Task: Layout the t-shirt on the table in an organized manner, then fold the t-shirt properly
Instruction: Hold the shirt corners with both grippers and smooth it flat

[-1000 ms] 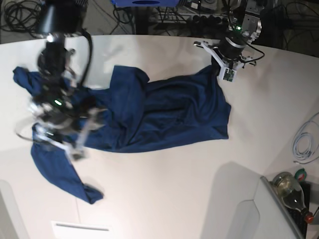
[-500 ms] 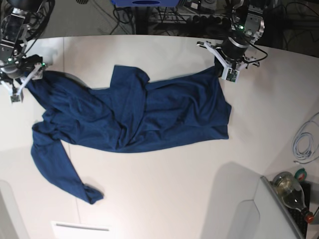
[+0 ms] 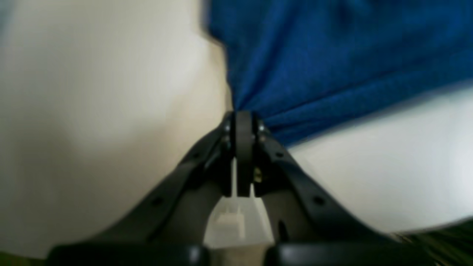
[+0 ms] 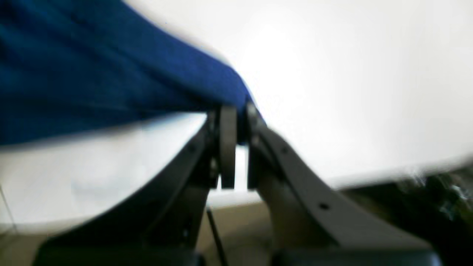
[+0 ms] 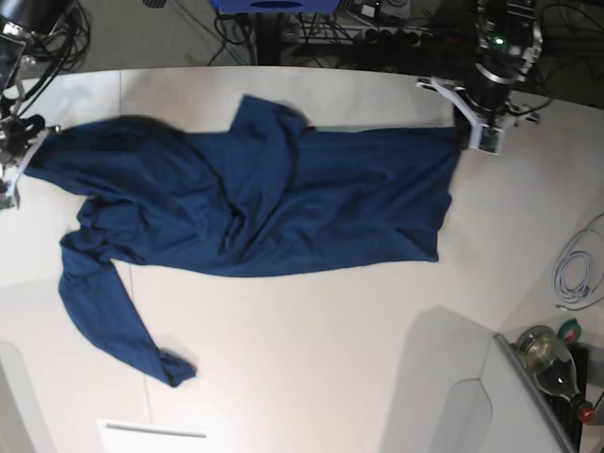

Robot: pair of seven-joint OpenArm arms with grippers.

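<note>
Item: shirt, dark navy, plain, long-sleeved. You are looking at it lying stretched across the far half of the table, spanning nearly from one side to the other in the base view. The cloth is bunching into diagonal folds near the middle, with a raised hump at the far edge. One long flap is trailing toward the near left, ending in a small rolled tip. The right-hand end is hanging fairly straight.

Left gripper: you are seeing it clamped on the shirt's far corner, with the fabric fanning out from the closed tips.

Right gripper: you are seeing it pinching the opposite corner, jaws narrow with cloth between them.
</note>
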